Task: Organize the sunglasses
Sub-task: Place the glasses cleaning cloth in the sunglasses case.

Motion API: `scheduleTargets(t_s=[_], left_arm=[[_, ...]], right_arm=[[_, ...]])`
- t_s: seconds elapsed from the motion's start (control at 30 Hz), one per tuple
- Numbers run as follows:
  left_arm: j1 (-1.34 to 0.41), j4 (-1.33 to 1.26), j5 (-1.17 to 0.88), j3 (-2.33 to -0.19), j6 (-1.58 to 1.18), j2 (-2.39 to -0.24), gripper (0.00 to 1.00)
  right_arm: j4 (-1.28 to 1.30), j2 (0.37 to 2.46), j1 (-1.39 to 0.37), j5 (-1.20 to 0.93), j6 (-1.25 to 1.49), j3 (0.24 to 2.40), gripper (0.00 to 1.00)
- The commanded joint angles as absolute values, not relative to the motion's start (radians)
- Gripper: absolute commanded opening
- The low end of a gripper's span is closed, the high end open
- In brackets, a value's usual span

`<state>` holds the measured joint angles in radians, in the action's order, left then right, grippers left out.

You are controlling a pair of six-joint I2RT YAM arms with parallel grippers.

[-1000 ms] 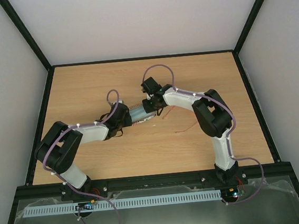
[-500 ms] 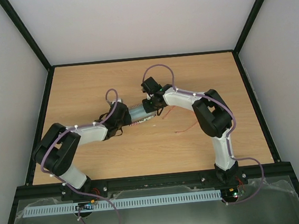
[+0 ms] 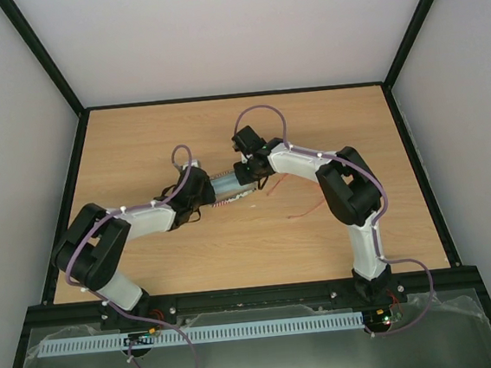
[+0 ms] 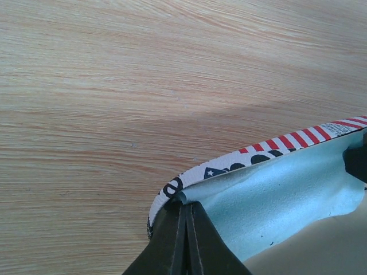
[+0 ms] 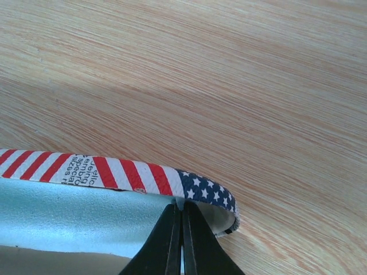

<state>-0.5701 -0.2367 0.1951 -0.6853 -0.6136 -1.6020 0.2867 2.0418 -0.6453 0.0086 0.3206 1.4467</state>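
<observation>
The sunglasses (image 3: 305, 210) show only as thin red-orange lines on the table, right of the case and under the right arm. The flag-print case (image 3: 233, 190) lies mid-table between both grippers, its lid open. Over its opening stretches the light blue cloth (image 4: 275, 200). My left gripper (image 4: 184, 201) is shut on the cloth's corner at the case's (image 4: 287, 143) left end. At the starred end of the case (image 5: 132, 175), my right gripper (image 5: 182, 204) is shut on another corner of the cloth (image 5: 69, 215). In the top view the left gripper (image 3: 205, 195) and right gripper (image 3: 246, 173) flank the case.
The wooden table (image 3: 138, 151) is edged by a black frame, with white walls on three sides. The right arm's forearm (image 3: 300, 161) reaches over the area just behind the sunglasses.
The left arm's elbow has drifted slightly left. Both grippers keep their hold on the cloth at the case.
</observation>
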Motion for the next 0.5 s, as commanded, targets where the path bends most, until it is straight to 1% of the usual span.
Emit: scheduleTargets(t_s=[0.0, 0.47], left_arm=[[-0.562, -0.266, 0.201, -0.68, -0.623, -1.629, 0.02], [-0.562, -0.291, 0.19, -0.679, -0.634, -1.674, 0.02]], right_arm=[[0.318, 2.028, -0.637, 0.026, 0.31, 1.483, 0.01], [0.319, 2.061, -0.637, 0.022, 0.308, 1.503, 0.01]])
